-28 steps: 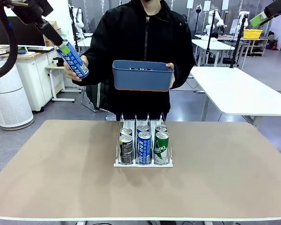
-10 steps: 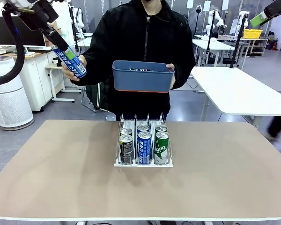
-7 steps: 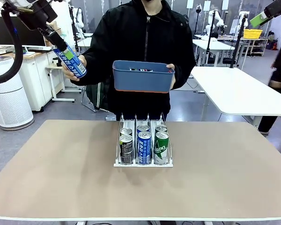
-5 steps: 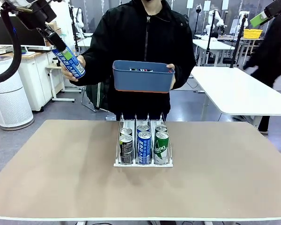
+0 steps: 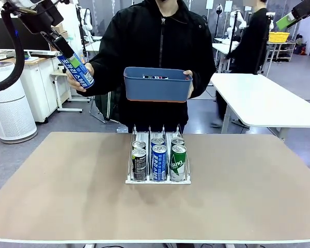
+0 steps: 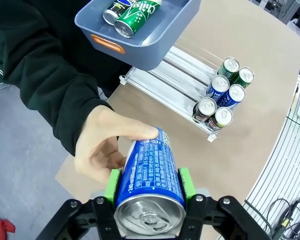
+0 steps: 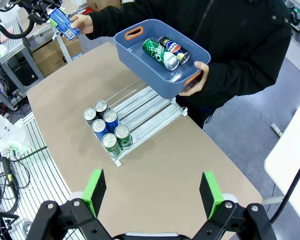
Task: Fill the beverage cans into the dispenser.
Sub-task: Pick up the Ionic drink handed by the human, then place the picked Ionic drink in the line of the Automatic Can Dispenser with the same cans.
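The slim blue aluminium can with white lettering is held in the air beyond the bench's far left corner. The left tool has closed since a second ago and now clamps its top end between the green pads. The person's hand still grips its lower end. The white three-lane wire rack stands mid-bench, unchanged, with six cans at its near end. The dark blue plastic bin is held above the far edge. The right tool hangs high, jaws wide apart and holding nothing.
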